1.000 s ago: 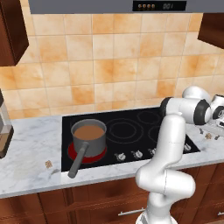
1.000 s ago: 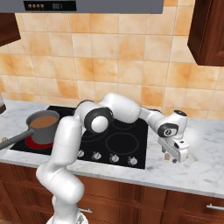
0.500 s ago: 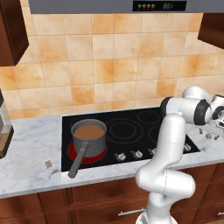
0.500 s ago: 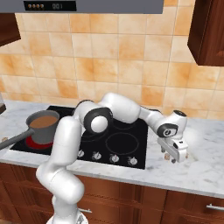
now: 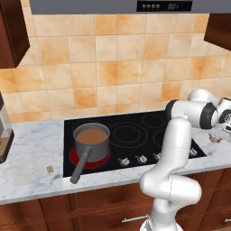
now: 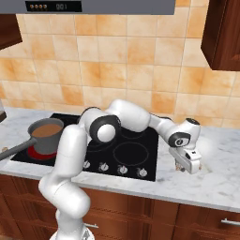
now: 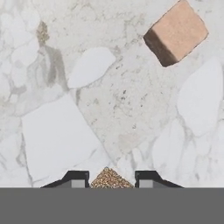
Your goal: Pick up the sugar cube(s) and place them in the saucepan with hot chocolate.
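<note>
Your pincer sits low over the marble tabletop, just past the right edge of the stove, and its two dark fingertips stand close on either side of a small speckled sugar cube. The cube fills the gap between them, so the fingers look clamped on it, though you cannot tell from here whether the grip is firm or the cube has left the surface. The hand points straight down because the cube is tiny and lies flat; a top-down pinch is the only clean way in.

A second, smoother tan cube lies on the tabletop well apart from the fingertips, untouched. Another small brown speck rests on the marble to the left of the stove, too small to identify.

The saucepan stands on the stove's front left ring, which glows red, with its brown drink showing and its long handle pointing toward you. That puts it at the far side of the stove from your hand, so your carry will likely cross the whole cooktop.
</note>
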